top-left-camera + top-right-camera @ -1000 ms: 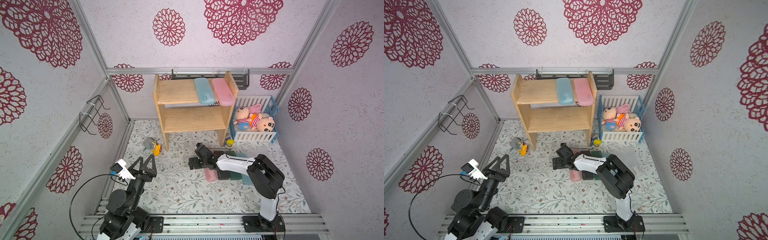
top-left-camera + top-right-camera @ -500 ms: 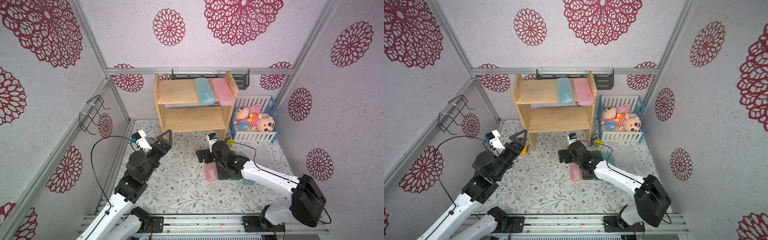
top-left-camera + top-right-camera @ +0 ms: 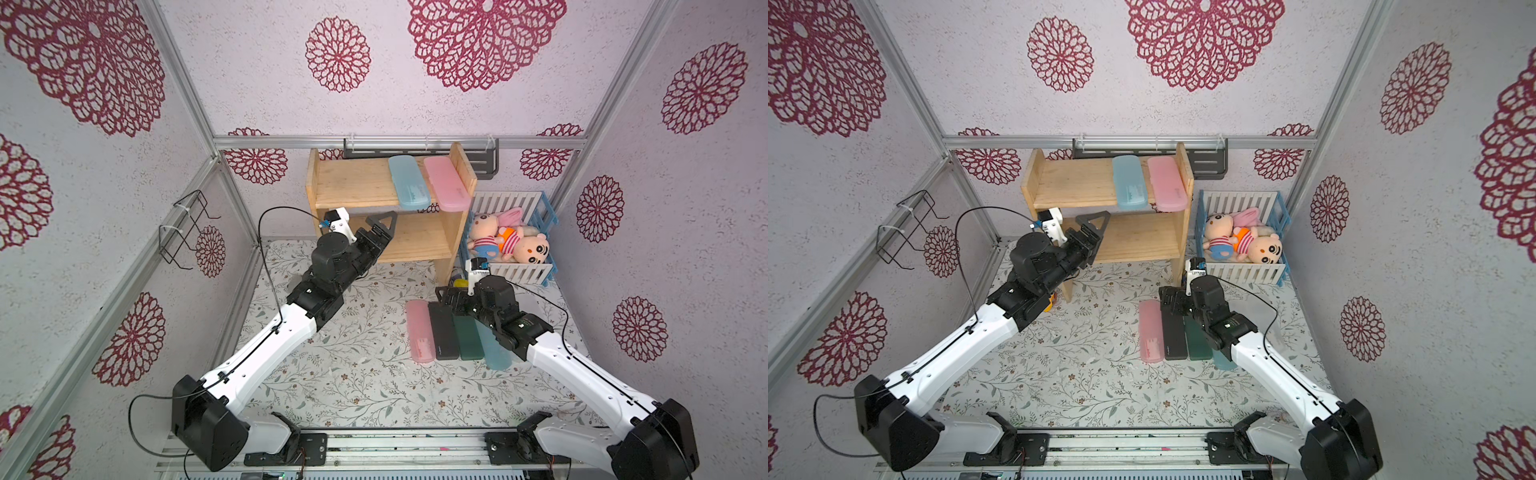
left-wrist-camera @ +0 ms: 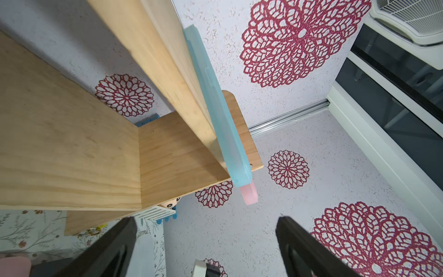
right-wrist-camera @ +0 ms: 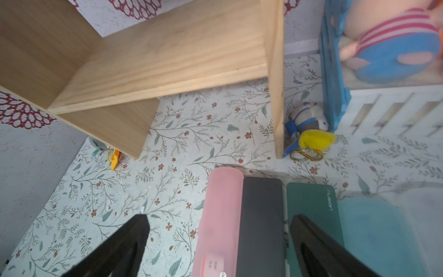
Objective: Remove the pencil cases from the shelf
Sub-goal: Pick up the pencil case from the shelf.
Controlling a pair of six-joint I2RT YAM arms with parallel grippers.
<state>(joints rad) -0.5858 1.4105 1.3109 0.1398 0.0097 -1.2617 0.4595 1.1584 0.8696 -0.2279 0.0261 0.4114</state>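
The pine shelf [image 3: 353,189] stands at the back wall. On its top board a light blue pencil case [image 3: 409,187] and a pink one [image 3: 446,187] overhang the front edge. The left wrist view shows them from below, the blue case [image 4: 215,108] and the pink tip [image 4: 249,195]. My left gripper [image 3: 384,224] hangs open and empty in front of the lower board. On the floor lie pink [image 3: 419,332], black [image 3: 444,332], dark green [image 3: 467,338] and teal [image 3: 494,353] cases. My right gripper [image 3: 446,299] is open well above them.
A white-and-blue crib [image 3: 519,270] with plush toys stands right of the shelf. A dark metal rack [image 3: 482,160] hangs on the back wall and a wire rack [image 3: 187,232] on the left wall. A yellow keychain toy [image 5: 314,140] and an orange one [image 5: 115,159] lie by the shelf legs.
Both arms have unfolded. The left gripper moved from high above the front left floor up to the shelf's lower board. The right gripper shifted right over the floor cases. Both stayed open.
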